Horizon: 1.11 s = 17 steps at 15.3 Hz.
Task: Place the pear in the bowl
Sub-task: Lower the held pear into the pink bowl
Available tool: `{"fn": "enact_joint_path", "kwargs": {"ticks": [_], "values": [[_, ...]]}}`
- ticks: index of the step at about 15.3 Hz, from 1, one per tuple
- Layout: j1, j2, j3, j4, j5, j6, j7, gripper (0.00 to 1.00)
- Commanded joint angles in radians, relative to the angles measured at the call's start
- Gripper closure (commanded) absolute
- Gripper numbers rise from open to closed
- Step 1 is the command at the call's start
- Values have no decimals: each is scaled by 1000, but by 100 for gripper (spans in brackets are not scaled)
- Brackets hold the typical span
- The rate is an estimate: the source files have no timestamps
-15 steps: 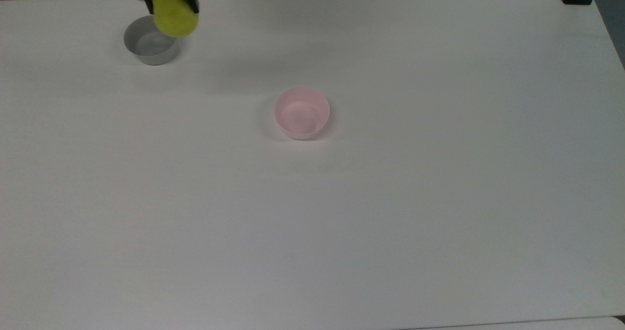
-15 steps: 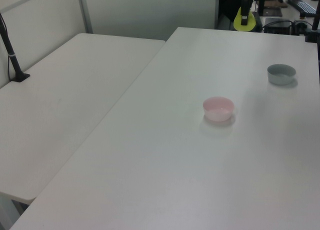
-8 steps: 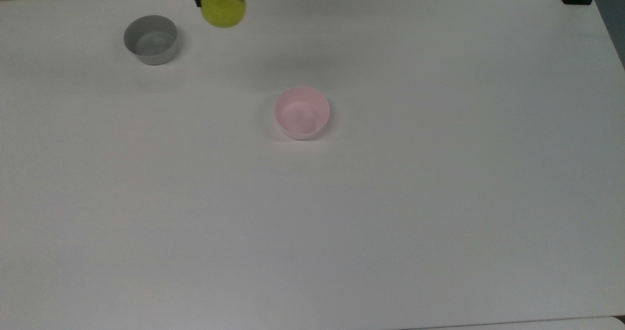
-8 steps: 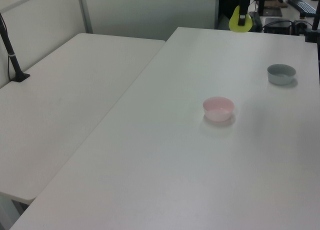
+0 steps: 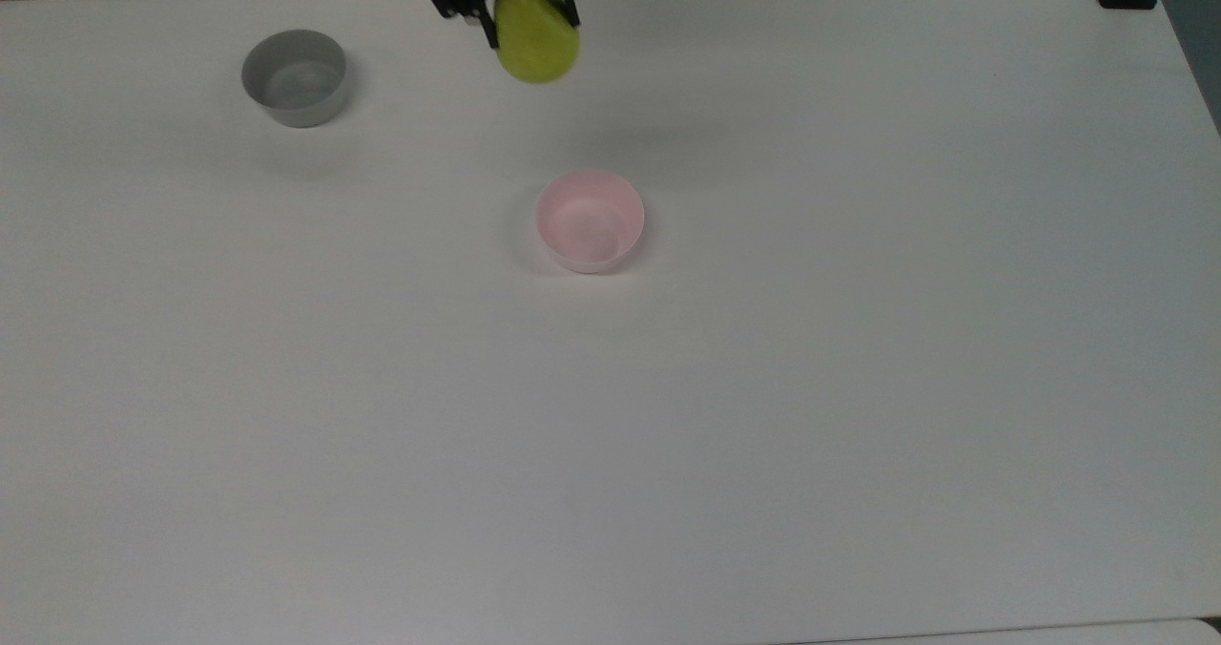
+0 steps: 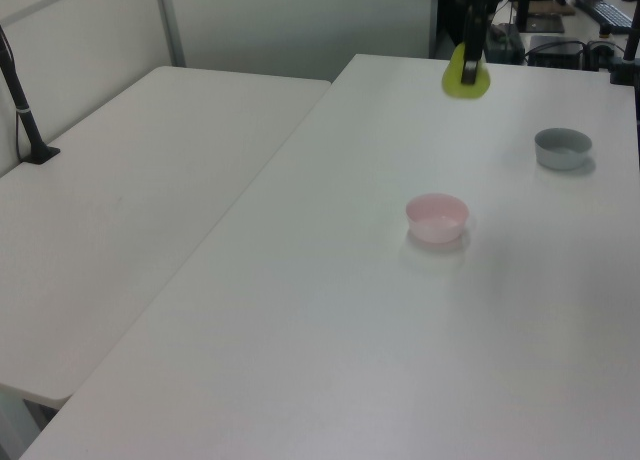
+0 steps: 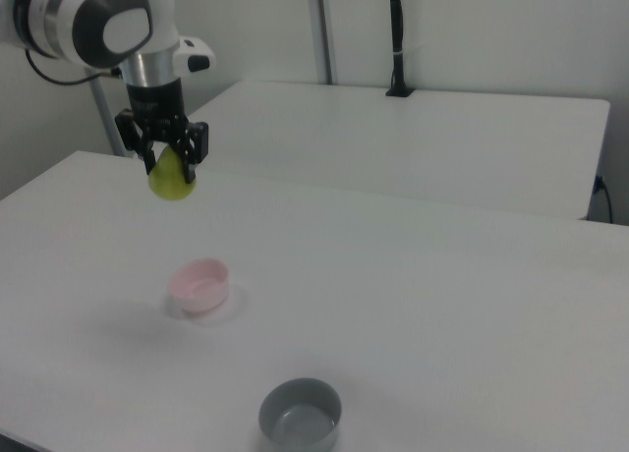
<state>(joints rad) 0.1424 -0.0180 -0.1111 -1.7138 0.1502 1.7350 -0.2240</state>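
On your table (image 5: 858, 387), the bowl (image 5: 589, 219) sits near the middle. The second bowl (image 5: 294, 77) stands well apart, toward the far-left corner in the top view. Your pincer (image 5: 530, 1) holds the pear (image 5: 537, 34) above the far edge, between the two bowls.

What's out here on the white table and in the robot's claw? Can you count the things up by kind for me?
Bowls: 2, a pink bowl and a grey bowl, both empty, standing on the table.
Pears: 1, a yellow-green pear held in the air by the pincer.
Total: 3 things.
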Motion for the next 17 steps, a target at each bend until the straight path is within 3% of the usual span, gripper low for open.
{"fn": "enact_joint_path", "kwargs": {"ticks": [1, 6, 13, 17], "values": [[3, -22, 40, -145, 0, 145, 32, 100], [23, 10, 57, -262, -21, 299, 32, 100], [55, 121, 61, -296, -116, 431, 124, 100], [77, 171, 61, -311, -121, 500, 163, 100]]}}
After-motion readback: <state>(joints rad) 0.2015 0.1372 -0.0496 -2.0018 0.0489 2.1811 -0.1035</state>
